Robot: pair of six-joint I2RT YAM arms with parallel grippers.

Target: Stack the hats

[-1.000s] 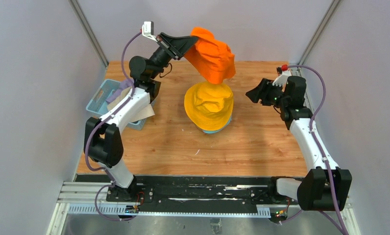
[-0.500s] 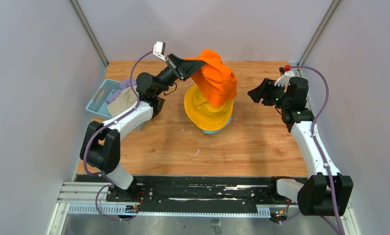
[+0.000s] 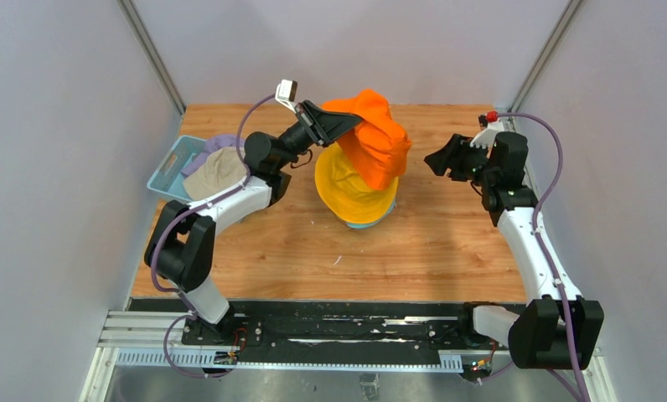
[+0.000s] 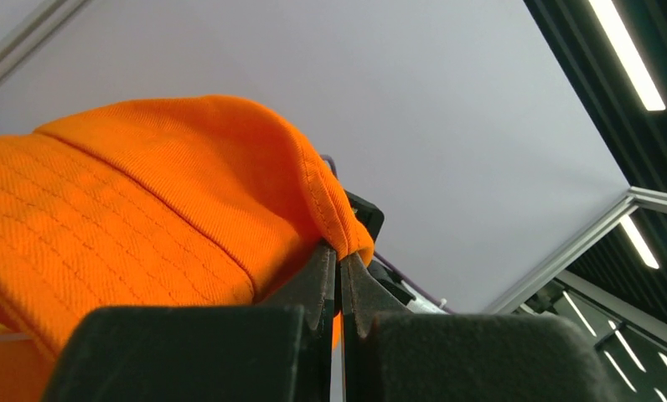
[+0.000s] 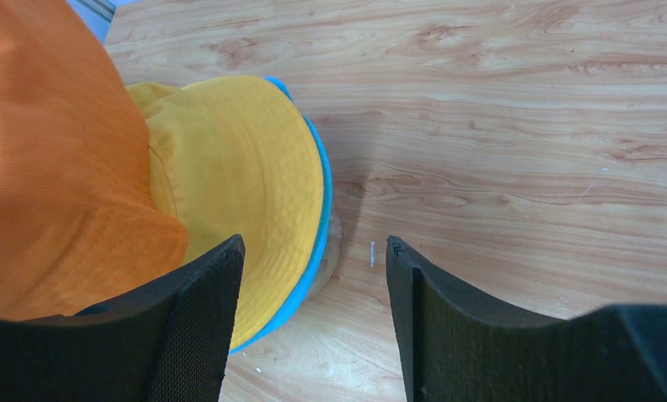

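Observation:
My left gripper (image 3: 354, 122) is shut on the brim of the orange hat (image 3: 377, 138), which hangs over the back right part of the yellow hat (image 3: 347, 186). The pinched brim shows in the left wrist view (image 4: 230, 193) between my closed fingers (image 4: 340, 272). The yellow hat sits on a teal hat (image 3: 365, 224), of which only a rim edge shows. My right gripper (image 3: 437, 159) is open and empty, to the right of the stack. In the right wrist view (image 5: 313, 251) the orange hat (image 5: 54, 167), yellow hat (image 5: 246, 176) and teal rim (image 5: 317, 243) lie to its left.
A light blue basket (image 3: 169, 167) at the back left holds a beige hat (image 3: 215, 172) and a lavender hat (image 3: 224, 142). The wooden table (image 3: 439, 243) ends near grey walls on both sides. A black rail (image 3: 338, 322) runs along the near edge.
My left gripper has carried the orange hat down and to the right, from above the stack to over the yellow hat's back right. The right arm has barely moved.

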